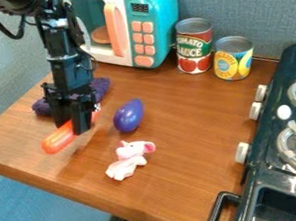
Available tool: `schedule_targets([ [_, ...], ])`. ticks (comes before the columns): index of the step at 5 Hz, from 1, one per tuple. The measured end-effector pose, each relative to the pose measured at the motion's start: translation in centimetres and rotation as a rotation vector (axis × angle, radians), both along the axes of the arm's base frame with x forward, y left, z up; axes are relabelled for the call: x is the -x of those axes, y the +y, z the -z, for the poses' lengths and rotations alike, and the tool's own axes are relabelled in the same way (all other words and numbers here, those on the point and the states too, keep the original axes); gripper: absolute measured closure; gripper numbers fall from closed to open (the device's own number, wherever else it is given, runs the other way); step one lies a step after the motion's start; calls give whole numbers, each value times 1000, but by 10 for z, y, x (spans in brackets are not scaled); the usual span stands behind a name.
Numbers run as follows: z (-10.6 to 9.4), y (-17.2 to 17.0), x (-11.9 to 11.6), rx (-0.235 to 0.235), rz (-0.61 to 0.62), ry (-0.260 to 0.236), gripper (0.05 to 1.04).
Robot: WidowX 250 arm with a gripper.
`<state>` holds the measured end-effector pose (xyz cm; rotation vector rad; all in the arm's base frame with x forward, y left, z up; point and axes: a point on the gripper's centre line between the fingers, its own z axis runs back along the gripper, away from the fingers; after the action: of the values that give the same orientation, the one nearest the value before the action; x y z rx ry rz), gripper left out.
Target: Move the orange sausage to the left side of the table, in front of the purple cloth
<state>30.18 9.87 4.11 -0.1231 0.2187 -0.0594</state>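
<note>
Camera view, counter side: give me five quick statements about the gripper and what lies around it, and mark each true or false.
1. The gripper has the orange sausage-shaped toy between its fingers. True.
2. The purple egg-shaped toy lies on the stove. False: it lies on the wooden counter.
3. Both the red can and the yellow can stand upright. True.
4. The pink-and-white toy touches the purple egg-shaped toy. False: there is a gap between them.
5. The yellow can is nearer the microwave than the red can is. False: the red can is nearer.
</note>
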Motion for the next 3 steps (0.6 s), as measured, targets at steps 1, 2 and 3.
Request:
schedule_targets([
  [1, 16, -1, 2, 9, -10, 41, 532],
  [2, 19, -1, 1, 11, -13, 36, 532],
  [3, 20, -6, -2, 44, -18, 9, 450],
])
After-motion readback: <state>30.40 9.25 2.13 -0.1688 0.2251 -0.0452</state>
